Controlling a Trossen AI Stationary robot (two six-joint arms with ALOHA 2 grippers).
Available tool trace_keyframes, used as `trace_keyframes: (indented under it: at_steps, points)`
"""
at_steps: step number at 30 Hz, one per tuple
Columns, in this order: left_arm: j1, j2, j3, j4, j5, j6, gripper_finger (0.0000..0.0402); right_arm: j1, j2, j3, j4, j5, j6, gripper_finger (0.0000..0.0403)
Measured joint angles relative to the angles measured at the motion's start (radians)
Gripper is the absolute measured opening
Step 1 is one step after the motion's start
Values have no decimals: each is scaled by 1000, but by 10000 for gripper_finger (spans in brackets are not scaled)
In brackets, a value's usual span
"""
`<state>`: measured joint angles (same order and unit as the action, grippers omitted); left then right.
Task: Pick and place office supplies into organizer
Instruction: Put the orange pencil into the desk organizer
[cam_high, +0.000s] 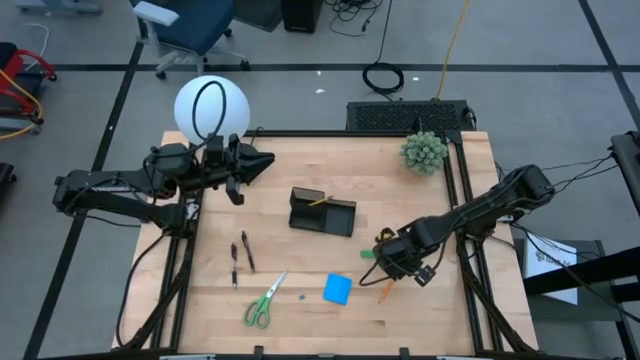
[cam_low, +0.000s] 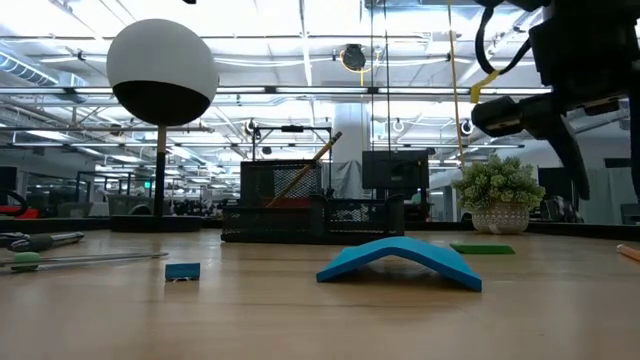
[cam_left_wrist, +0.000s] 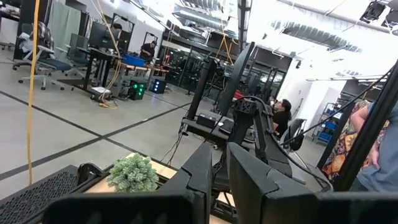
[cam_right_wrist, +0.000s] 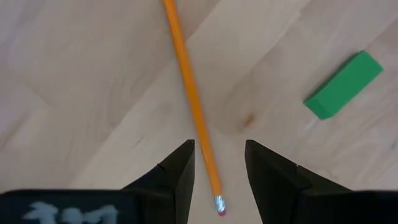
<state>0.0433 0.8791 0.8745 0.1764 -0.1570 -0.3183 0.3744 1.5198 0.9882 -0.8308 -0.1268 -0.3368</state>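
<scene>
The right gripper (cam_right_wrist: 219, 163) hangs over the worktop (cam_high: 300, 200) with its jaws partly open, a pencil (cam_right_wrist: 189, 99) lying lengthwise under the gap, untouched as far as can be seen. The left gripper (cam_left_wrist: 219, 180) is raised well away from the organizer (cam_high: 322, 211), jaws nearly closed on nothing.

Only the right wrist view shows the pencil's eraser end between the fingers and the green eraser (cam_right_wrist: 343, 85) lying beside it. The high view shows the scissors (cam_high: 264, 302) and two pens (cam_high: 241, 256), all on the lamp (cam_high: 209, 107) side of the organizer. The low view shows the blue pad (cam_low: 399, 262) arched up off the wood.

Counted: two pencils, one (cam_high: 320, 200) already leaning in the organizer; two pens; one scissors; one pad; one green eraser
</scene>
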Motion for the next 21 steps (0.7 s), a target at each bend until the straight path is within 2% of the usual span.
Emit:
trace_keyframes:
  at_steps: [6,11,13,17,21]
  points:
    - [0,0,0,0,0,0,47,1,7,0,17,0,77,130]
    - [0,0,0,0,0,0,47,-12,6,0,32,34,258,130]
    - [0,0,0,0,0,0,47,-28,6,2,31,59,442,130]
    - [0,0,0,0,0,0,47,-58,5,16,53,73,973,130]
    - [0,0,0,0,0,0,47,-80,5,16,80,72,1397,130]
